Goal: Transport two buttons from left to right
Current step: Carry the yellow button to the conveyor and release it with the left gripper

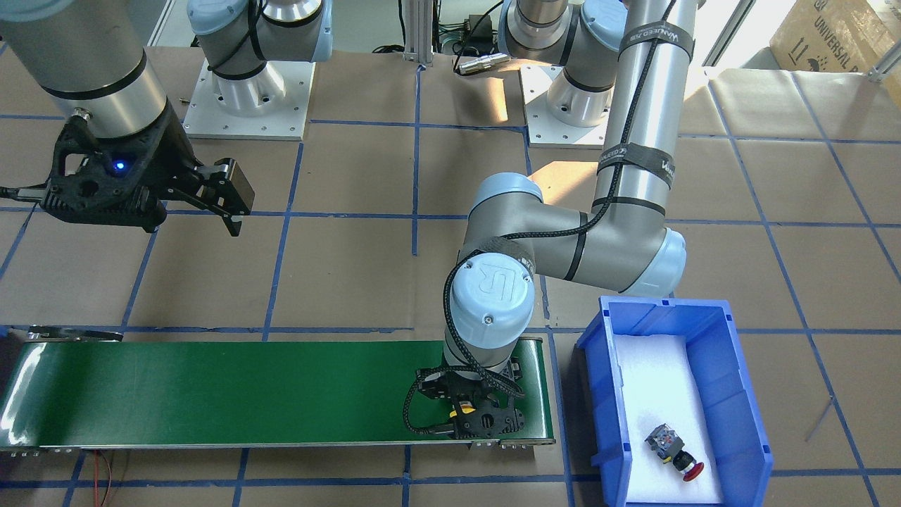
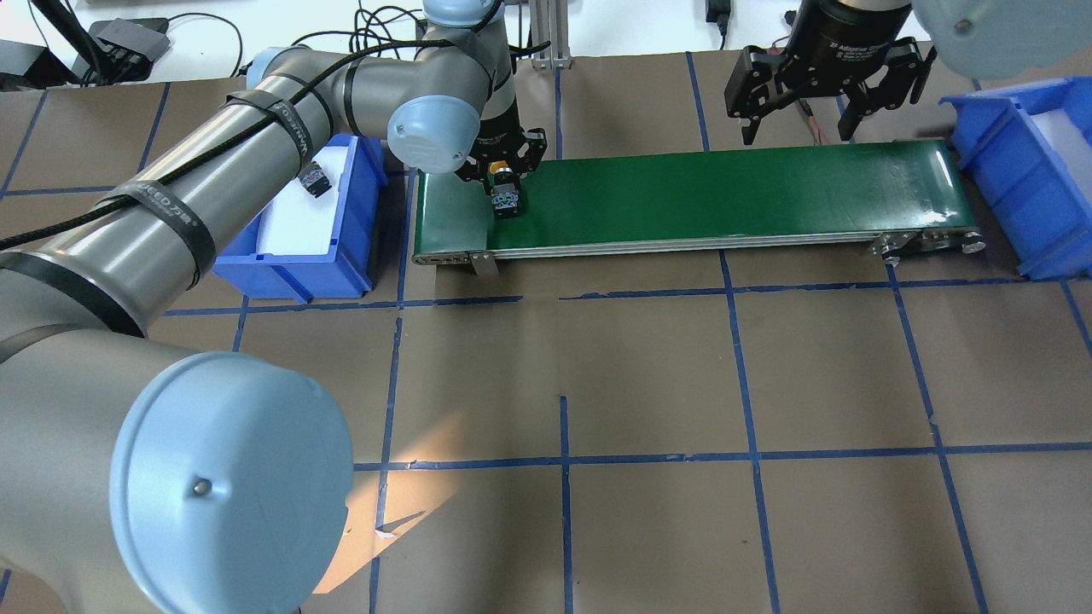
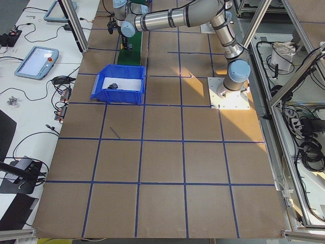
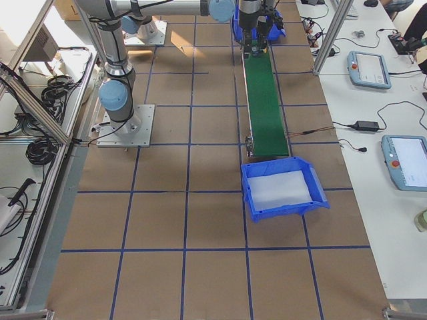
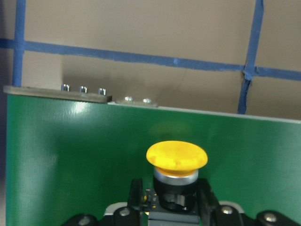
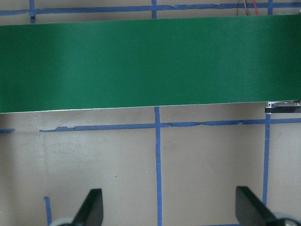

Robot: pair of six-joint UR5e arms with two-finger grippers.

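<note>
My left gripper (image 1: 470,414) is shut on the yellow button (image 5: 176,157), low over the left end of the green conveyor belt (image 2: 725,192). In the left wrist view its fingers (image 5: 206,197) press the black neck under the yellow cap. The overhead view shows the button's blocky body (image 2: 505,202) hanging below the gripper (image 2: 499,170), at or just above the belt. The red button (image 1: 677,456) lies on its side on white foam in the left blue bin (image 1: 669,308). My right gripper (image 2: 798,128) hangs open and empty behind the belt's right end, its fingers (image 6: 91,207) spread wide.
A second blue bin (image 2: 1015,179) with a white foam liner stands off the belt's right end. The left bin (image 2: 290,260) sits just beyond the belt's left end. Brown paper with blue tape lines covers the table. Both arm bases stand on white plates (image 1: 246,105).
</note>
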